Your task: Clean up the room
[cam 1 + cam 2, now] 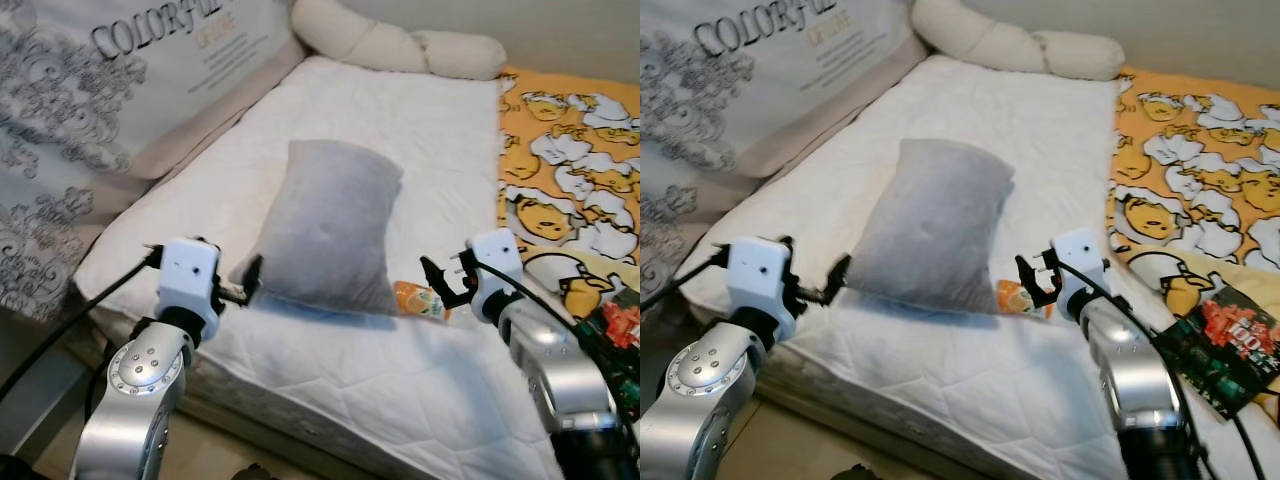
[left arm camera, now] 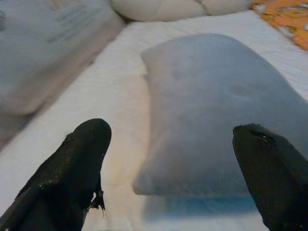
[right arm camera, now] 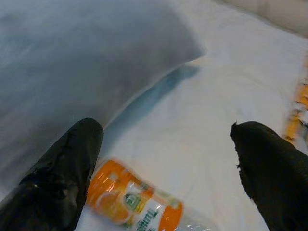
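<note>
A grey pillow (image 1: 330,225) lies on the white mattress (image 1: 420,130), its near end raised a little. An orange-labelled plastic bottle (image 1: 420,300) lies on its side by the pillow's near right corner. My left gripper (image 1: 245,283) hovers open at the pillow's near left corner; in the left wrist view the pillow (image 2: 216,110) sits just beyond the spread fingers (image 2: 82,159). On the other side my right gripper (image 1: 440,283) is open just right of the bottle; the right wrist view has the bottle (image 3: 132,204) beside one finger (image 3: 67,168).
A cream bolster (image 1: 400,45) lies along the head of the bed. A yellow cartoon-print blanket (image 1: 570,170) covers the right side, with a dark snack packet (image 1: 1225,350) on it. A large printed cushion (image 1: 100,90) leans at the left. The mattress front edge (image 1: 300,420) runs below my arms.
</note>
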### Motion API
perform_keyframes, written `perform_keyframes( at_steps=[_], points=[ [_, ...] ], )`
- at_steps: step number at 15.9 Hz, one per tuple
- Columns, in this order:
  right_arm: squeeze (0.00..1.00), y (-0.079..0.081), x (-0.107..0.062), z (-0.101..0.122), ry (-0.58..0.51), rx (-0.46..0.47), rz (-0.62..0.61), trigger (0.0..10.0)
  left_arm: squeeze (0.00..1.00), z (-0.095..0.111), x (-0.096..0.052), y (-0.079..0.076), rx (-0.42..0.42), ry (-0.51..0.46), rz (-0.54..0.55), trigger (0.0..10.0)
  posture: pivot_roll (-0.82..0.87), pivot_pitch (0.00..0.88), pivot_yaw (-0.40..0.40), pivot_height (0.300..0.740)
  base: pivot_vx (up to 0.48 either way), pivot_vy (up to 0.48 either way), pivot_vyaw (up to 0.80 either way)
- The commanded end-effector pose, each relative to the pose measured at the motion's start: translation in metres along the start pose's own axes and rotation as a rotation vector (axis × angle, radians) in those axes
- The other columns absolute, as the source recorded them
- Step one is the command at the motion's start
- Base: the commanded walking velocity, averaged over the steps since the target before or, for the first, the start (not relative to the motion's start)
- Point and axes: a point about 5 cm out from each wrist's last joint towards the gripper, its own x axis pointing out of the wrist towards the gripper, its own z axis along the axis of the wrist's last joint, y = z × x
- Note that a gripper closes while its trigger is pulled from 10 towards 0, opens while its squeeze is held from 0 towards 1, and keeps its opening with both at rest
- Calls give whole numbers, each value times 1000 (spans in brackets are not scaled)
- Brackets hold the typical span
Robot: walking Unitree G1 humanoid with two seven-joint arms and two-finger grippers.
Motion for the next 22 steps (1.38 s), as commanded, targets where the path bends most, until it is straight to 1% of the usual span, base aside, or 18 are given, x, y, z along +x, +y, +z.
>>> perform_keyframes(
  at_steps=[1, 2, 3, 4, 5, 6, 7, 8, 9, 10, 11, 12, 13, 14, 16, 20, 21, 22],
  points=[
    [0, -9, 4, -1, 35, -98, 60, 10000, 361, 4, -3, -8, 16, 3, -112, 10000, 44, 27, 2, 740, 0, 0, 0],
    [0, -24, 16, 3, 107, -285, 171, 10000, 310, 8, -6, -6, 57, 24, -233, 10000, 49, 50, -2, 740, 0, 0, 0],
    [0, -27, 21, 5, 142, -374, 221, 10000, 306, 10, -6, -6, 58, 42, -290, 10000, 49, 63, -1, 740, 0, 0, 0],
    [510, -27, 23, 6, 163, -399, 250, 10000, 306, 11, -5, -6, 75, 52, -324, 10000, 48, 70, -3, 740, 0, 0, 0],
    [1000, -31, 31, 9, 221, -447, 295, 10000, 306, 13, -4, -6, 109, 83, -399, 10000, 46, 95, -4, 740, 0, 0, 0],
    [1000, -35, 36, 9, 289, -515, 336, 10000, 298, 16, -2, -7, 143, 100, -459, 10000, 46, 115, -4, 740, 0, 0, 0],
    [1000, -38, 39, 8, 347, -552, 374, 10000, 271, 19, 0, -8, 170, 107, -508, 10000, 51, 139, -9, 740, 0, 0, 0],
    [1000, -40, 43, 3, 408, -592, 397, 10000, 192, 24, 2, -12, 188, 108, -564, 10000, 53, 150, -10, 740, 0, 0, 0],
    [914, -41, 44, 1, 437, -632, 418, 10000, 184, 27, 2, -14, 185, 110, -597, 10000, 57, 161, -9, 740, 0, 0, 0],
    [0, -38, 47, -1, 447, -641, 432, 10000, 125, 30, 1, -19, 195, 106, -639, 10000, 59, 170, -7, 740, 0, 0, 0],
    [0, -35, 50, -3, 458, -635, 433, 10000, 43, 33, 0, -23, 193, 110, -673, 10000, 65, 188, -2, 740, 0, 0, 0],
    [0, -33, 51, -5, 464, -633, 437, 10000, 20, 34, 0, -25, 190, 110, -690, 10000, 69, 193, -1, 740, 0, 0, 0],
    [0, -30, 52, -8, 474, -636, 447, 10000, 8, 35, -2, -28, 186, 111, -716, 10000, 75, 203, 2, 740, 0, 0, 0],
    [0, -27, 54, -12, 481, -665, 436, 10000, 0, 36, -4, -32, 188, 122, -739, 10000, 80, 215, 9, 740, 0, 0, 0],
    [0, -27, 57, -16, 467, -736, 348, 10000, 0, 34, -7, -35, 205, 135, -757, 10000, 84, 223, 14, 740, 0, 0, 0],
    [0, -27, 60, -16, 451, -761, 301, 10000, 0, 34, -8, -39, 208, 143, -778, 10000, 88, 219, 12, 740, 0, 0, 0],
    [0, -26, 60, -14, 443, -755, 297, 4863, 0, 35, -8, -39, 209, 143, -778, 10000, 88, 216, 12, 740, 0, 0, 0],
    [0, -25, 62, -11, 427, -746, 296, 0, 0, 35, -9, -39, 211, 142, -781, 10000, 88, 209, 11, 740, 0, 0, 0]
  ],
)
